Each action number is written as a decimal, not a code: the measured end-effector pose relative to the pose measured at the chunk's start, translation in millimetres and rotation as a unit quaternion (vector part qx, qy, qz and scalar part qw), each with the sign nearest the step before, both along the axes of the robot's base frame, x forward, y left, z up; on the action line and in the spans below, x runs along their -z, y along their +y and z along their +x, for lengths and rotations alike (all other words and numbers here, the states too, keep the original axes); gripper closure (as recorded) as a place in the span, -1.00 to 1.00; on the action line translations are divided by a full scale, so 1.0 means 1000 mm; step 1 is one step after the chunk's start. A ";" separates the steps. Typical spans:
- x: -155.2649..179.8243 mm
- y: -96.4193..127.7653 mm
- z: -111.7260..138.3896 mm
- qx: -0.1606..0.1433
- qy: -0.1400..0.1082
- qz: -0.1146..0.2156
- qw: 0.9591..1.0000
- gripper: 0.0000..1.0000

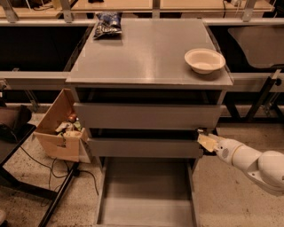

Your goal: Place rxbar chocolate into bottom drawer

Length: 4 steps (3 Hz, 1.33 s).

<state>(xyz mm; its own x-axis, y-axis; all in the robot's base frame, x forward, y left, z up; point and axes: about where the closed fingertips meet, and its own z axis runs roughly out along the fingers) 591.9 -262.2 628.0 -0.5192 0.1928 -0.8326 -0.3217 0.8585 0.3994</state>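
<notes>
We're on a lab or workshop floor here, not in anyone's home. A bare grey metal drawer cabinet (146, 53) stands on speckled hard flooring (230, 195). Metal-framed benches (35, 80) run behind it, and a pale wooden worktop (177, 5) lines the back. Black cables (92, 179) trail loose over the floor at left, beside an open cardboard box (57, 144) stuffed with odds and ends. The gripper (206, 142) of a white robot arm (248, 159) sits at the right end of the middle drawer front (146, 147).
</notes>
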 end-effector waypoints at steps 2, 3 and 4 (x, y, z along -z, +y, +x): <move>0.153 0.083 -0.021 -0.115 0.070 -0.007 0.991 1.00; 0.237 0.130 -0.032 -0.158 0.099 -0.024 0.982 1.00; 0.320 0.164 -0.017 -0.141 0.120 -0.060 0.981 1.00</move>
<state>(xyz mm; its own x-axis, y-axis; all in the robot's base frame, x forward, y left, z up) 574.5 -98.7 307.6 -0.7217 -0.0773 -0.6879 -0.4614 0.7946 0.3947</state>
